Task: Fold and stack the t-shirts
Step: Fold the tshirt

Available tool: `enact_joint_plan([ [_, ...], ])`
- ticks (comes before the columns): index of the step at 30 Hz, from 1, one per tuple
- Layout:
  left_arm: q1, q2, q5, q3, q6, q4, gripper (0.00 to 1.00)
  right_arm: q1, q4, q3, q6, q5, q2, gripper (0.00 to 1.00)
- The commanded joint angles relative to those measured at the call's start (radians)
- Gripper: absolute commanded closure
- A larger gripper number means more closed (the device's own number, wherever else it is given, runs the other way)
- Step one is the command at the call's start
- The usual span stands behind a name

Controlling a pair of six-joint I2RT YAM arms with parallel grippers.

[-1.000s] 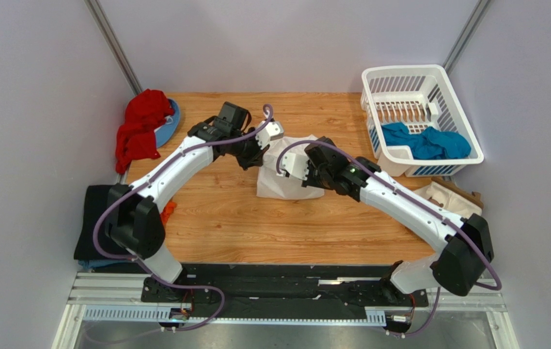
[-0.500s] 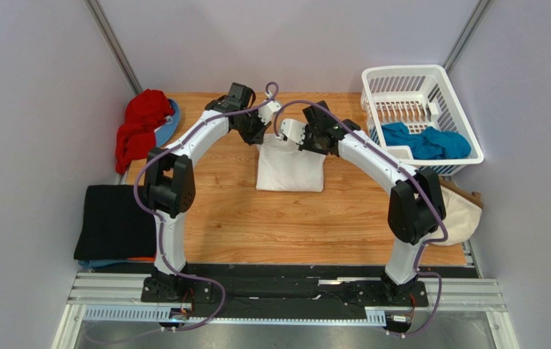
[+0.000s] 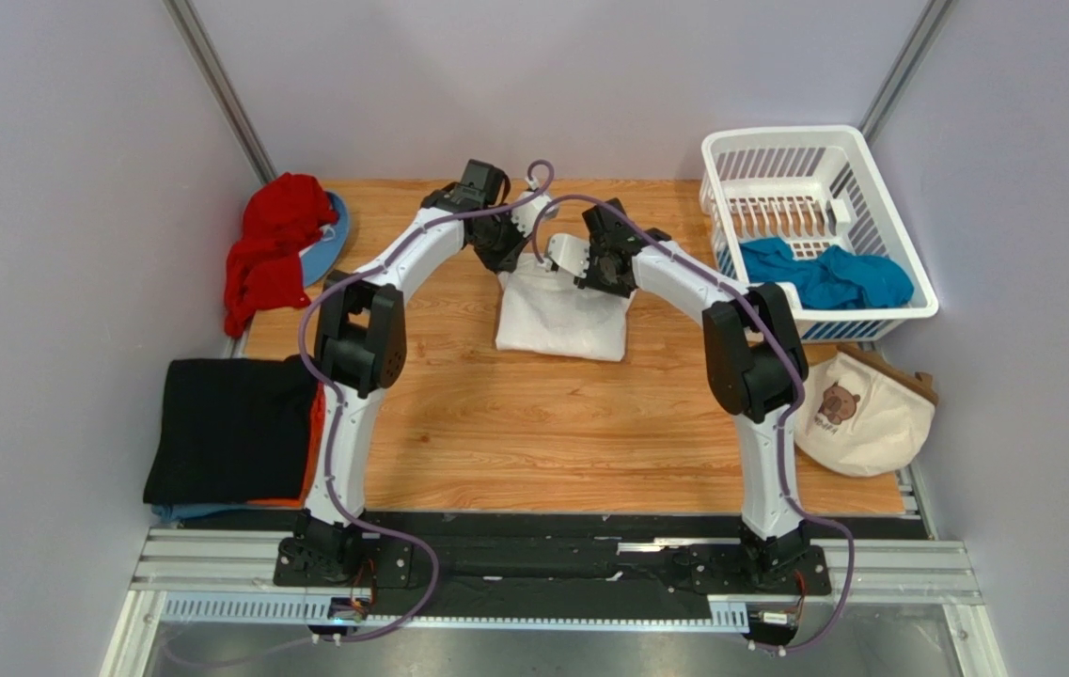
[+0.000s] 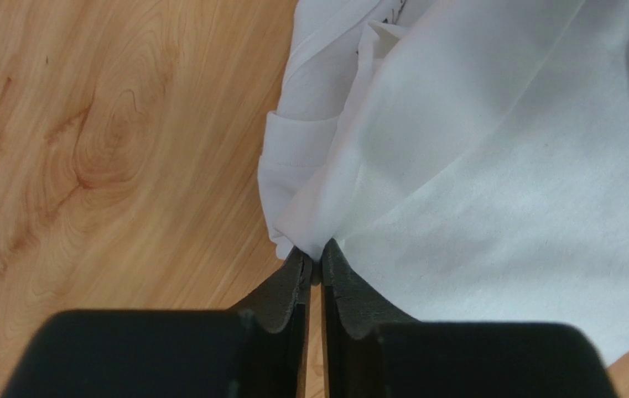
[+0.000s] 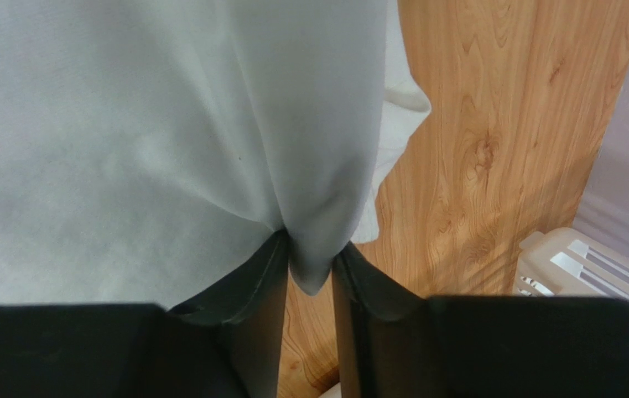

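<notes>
The white t-shirt [image 3: 561, 313] is laid on the wooden table [image 3: 526, 437], in the far half and about midway between the two sides, folded into a rough rectangle with its plain side up; only a bit of dark print is visible in a fold. Both arms are stretched over the table to the far edge of this shirt. The left gripper [image 3: 506, 254] is placed at the far left corner of the shirt, and in the left wrist view the left gripper [image 4: 313, 259] is seen clenched on that corner, with the fingertips almost touching and a thin point of cloth pinched between them. The right gripper [image 3: 586, 268] is placed at the far right corner. In the right wrist view a fold of the cloth is seen between the fingers of the right gripper [image 5: 309, 259], which stand slightly apart around it; the fabric is drawn into creases that run toward the grip. The teal t-shirt [image 3: 825, 275] is bunched in the white basket [image 3: 780, 148] at the far right corner of the table. The black t-shirt [image 3: 222, 430] is spread flat at the near left edge, with an orange t-shirt [image 3: 317, 421] showing at its right side. A red cloth [image 3: 272, 247] is heaped at the far left corner, partly over a blue object [image 3: 334, 233]. A cream bag [image 3: 872, 409] with a bear picture is placed at the right edge.
</notes>
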Motion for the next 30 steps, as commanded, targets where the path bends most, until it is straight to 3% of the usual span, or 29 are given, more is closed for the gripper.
enact_joint_plan([
  [1,0.010,0.001,-0.042,0.057,-0.007,0.050,0.79,-0.017,0.066,0.072,0.005,0.030,0.029,0.63],
  [3,0.010,-0.001,-0.066,0.060,-0.013,0.073,0.64,-0.015,0.072,0.079,0.008,0.032,0.028,0.59],
  [5,0.010,-0.005,-0.095,0.060,-0.016,0.093,0.61,-0.015,0.082,0.078,0.010,0.041,0.025,0.55],
  [19,0.008,-0.036,-0.266,0.063,-0.126,0.198,0.56,-0.017,0.164,0.095,0.063,0.177,0.000,0.40],
  [25,0.005,-0.027,-0.459,0.097,-0.137,0.186,0.54,-0.018,0.214,0.130,0.129,0.305,0.019,0.34],
  [30,0.005,-0.129,-0.465,-0.050,-0.117,0.178,0.54,-0.029,0.204,0.043,0.253,0.296,-0.082,0.31],
])
